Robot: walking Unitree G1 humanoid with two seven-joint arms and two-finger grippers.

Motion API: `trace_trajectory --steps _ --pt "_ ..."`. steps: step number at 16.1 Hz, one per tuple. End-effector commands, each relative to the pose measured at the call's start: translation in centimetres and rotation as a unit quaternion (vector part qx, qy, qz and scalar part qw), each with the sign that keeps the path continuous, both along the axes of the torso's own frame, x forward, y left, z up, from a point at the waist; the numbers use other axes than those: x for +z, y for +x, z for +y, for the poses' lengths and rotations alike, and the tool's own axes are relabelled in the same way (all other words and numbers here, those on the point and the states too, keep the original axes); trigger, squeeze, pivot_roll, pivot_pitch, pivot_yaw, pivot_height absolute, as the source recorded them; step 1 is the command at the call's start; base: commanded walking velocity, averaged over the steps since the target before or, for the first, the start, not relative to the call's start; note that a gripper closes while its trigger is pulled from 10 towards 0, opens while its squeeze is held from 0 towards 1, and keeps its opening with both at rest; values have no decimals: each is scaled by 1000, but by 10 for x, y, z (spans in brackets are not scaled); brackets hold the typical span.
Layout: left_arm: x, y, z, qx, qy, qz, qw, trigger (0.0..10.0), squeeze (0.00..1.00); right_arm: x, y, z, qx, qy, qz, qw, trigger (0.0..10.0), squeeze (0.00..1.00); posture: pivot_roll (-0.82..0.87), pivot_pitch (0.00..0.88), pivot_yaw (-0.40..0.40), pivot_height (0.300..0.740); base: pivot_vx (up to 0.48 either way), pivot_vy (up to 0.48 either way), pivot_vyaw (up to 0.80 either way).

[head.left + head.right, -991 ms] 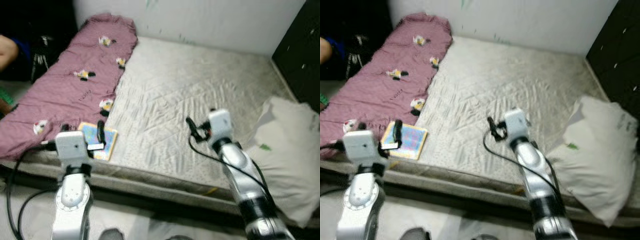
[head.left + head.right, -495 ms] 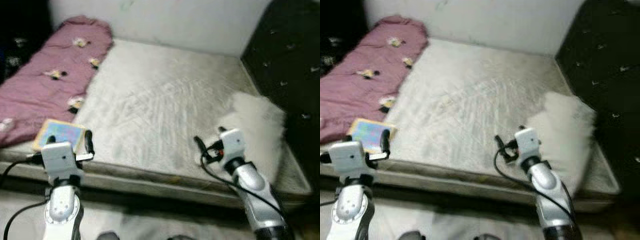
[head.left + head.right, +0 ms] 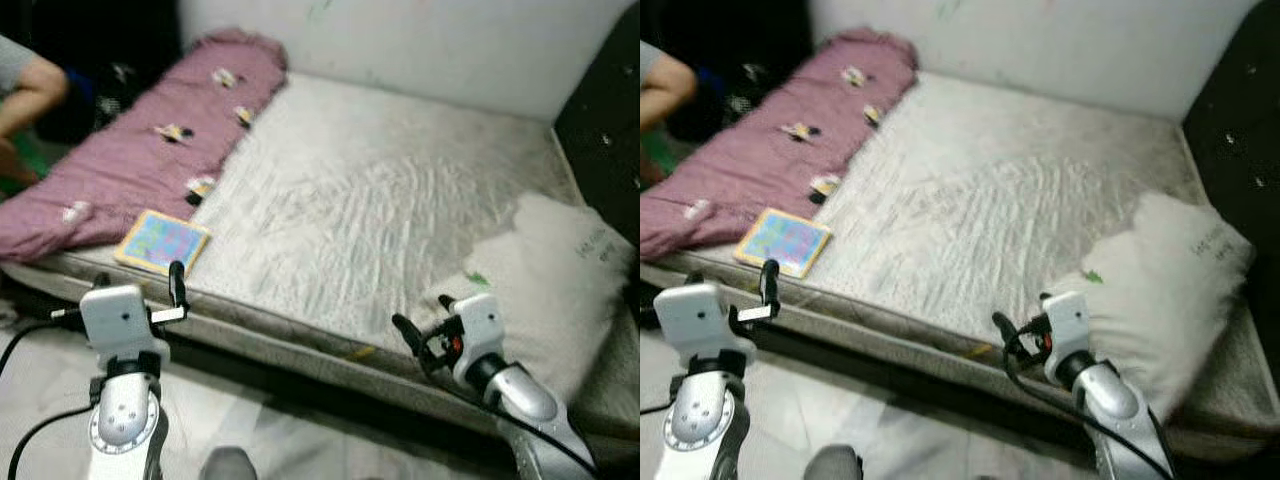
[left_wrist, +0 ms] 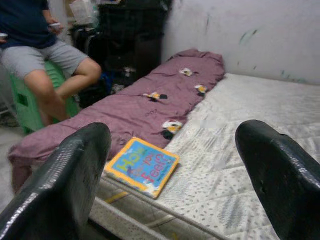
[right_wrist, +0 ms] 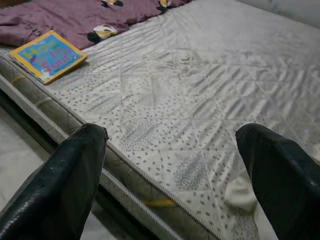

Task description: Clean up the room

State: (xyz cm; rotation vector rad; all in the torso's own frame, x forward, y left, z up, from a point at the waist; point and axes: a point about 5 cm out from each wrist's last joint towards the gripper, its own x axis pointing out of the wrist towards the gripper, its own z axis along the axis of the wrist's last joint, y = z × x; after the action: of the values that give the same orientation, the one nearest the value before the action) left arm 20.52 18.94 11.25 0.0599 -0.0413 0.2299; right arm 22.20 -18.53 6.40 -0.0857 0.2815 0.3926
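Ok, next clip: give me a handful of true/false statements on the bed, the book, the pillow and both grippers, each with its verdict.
1. The book lies on the mattress near its front edge, beside the purple blanket. True.
2. The left gripper is shut on the book. False: its jaws are open and empty, short of the bed.
3. The white pillow lies on the robot's right side of the mattress. True.
4. The right gripper holds the pillow. False: its jaws are open and empty.
5. A person sits beyond the blanket. True.
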Motion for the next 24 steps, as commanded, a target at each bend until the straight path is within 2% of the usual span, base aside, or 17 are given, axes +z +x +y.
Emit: trace_trajectory --steps 1,3,8,14,17,18,20,23,24 --pt "7 5 -5 -21 1 -17 1000 10000 0 4 3 -4 -5 -8 -14 1000 10000 0 23 0 -80 740 0 0 0" --pt "10 8 -6 -32 1 -25 999 10000 0 0 6 -6 -13 -5 -14 1000 10000 0 25 0 -77 740 0 0 0" --pt "12 9 -7 -40 -1 -30 999 10000 0 -21 8 -16 -15 -13 1 1000 10000 0 31 0 -82 740 346 0 0" --pt "10 11 -9 -44 -6 -27 999 10000 0 -57 26 -25 -40 -21 35 998 10000 0 27 0 -81 740 367 0 -183" --pt "7 13 -9 -34 -6 -20 999 10000 0 -80 14 -35 -60 -31 75 995 10000 0 24 0 -80 740 85 0 0" --pt "4 15 -10 -28 -9 -12 999 10000 0 -93 3 -43 -77 -46 106 990 10000 0 18 0 -83 740 0 0 0" --pt "7 21 -11 -36 -8 -18 999 10000 0 -101 -5 -49 -89 -61 126 986 10000 0 13 0 -75 740 0 0 0" --pt "11 20 -4 -28 2 -14 1000 10000 0 -99 -1 -58 -115 -53 136 983 10000 0 -2 0 -44 740 0 0 -533" --pt "8 16 -5 -37 6 0 999 10000 0 -97 4 -53 -120 -32 123 985 10000 0 0 0 -33 740 0 0 -800"
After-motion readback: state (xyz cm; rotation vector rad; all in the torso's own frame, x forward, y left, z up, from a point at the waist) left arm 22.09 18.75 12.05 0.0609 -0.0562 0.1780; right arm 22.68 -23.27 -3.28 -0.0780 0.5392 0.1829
